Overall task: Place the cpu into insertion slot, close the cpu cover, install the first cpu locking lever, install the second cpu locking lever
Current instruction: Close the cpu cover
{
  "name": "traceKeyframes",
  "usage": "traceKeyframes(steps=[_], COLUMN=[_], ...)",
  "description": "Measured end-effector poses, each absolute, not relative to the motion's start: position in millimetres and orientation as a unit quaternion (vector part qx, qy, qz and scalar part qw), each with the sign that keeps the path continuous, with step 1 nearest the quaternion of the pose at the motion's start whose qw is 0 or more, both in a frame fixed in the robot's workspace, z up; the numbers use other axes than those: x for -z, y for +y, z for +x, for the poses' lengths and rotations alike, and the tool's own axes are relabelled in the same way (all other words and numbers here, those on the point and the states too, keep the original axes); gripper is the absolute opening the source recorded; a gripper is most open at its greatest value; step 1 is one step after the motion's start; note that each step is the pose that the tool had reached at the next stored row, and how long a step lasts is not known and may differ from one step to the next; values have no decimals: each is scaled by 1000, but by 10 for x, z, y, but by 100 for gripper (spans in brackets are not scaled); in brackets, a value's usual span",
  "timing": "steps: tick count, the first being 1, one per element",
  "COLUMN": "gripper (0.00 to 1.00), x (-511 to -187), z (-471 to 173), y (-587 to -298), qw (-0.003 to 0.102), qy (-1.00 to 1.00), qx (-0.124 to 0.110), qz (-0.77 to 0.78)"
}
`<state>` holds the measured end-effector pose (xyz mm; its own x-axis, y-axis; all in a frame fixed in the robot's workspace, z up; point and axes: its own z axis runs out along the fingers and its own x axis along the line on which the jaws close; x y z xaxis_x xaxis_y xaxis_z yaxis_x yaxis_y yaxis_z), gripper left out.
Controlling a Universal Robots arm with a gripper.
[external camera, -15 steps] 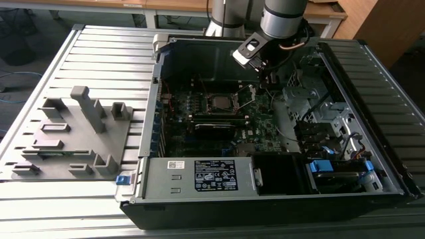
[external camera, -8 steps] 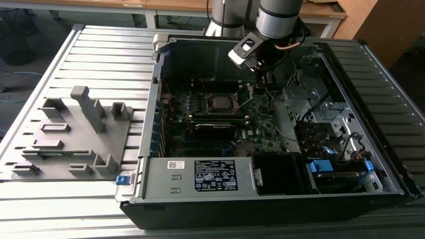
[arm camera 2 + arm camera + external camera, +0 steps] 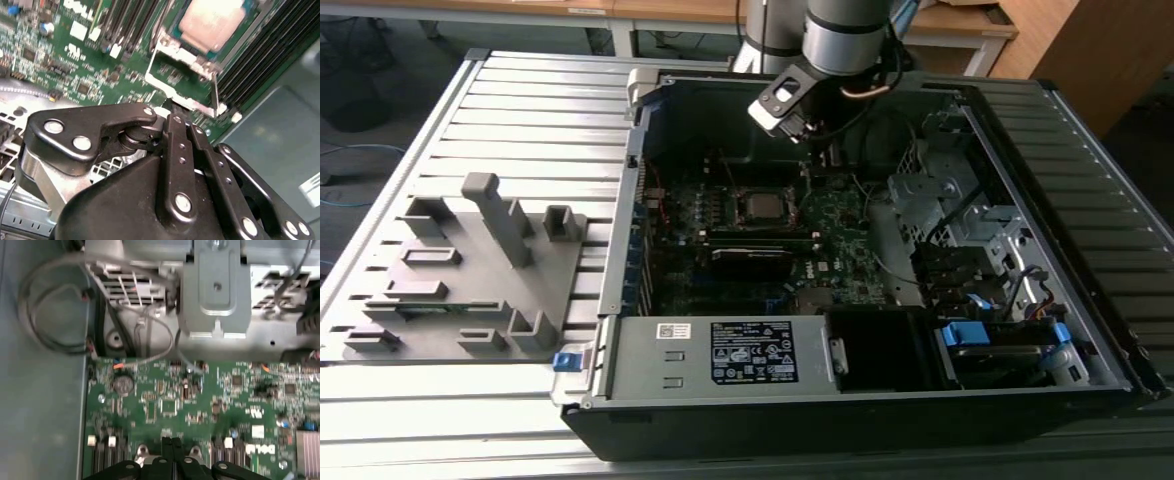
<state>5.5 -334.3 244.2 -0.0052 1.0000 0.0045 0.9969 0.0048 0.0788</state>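
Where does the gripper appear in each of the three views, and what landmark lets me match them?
Exterior view: the gripper hangs inside the open computer case, just beyond the cpu.
Second wrist view: its black fingers meet at the edge of the open cpu cover.
First wrist view: its closed fingertips sit over the board.
Shared landmark: the green motherboard.

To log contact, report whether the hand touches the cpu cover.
Cannot tell: in the second wrist view the hand overlaps the cpu cover, hiding any gap.
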Motion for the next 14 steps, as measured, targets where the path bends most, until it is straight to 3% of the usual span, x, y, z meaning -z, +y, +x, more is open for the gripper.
traceKeyframes(steps=[14], gripper=[10], x=[-2442], z=[-193], y=[-3343], qw=[29], qy=[708], qx=[-32], qz=[705])
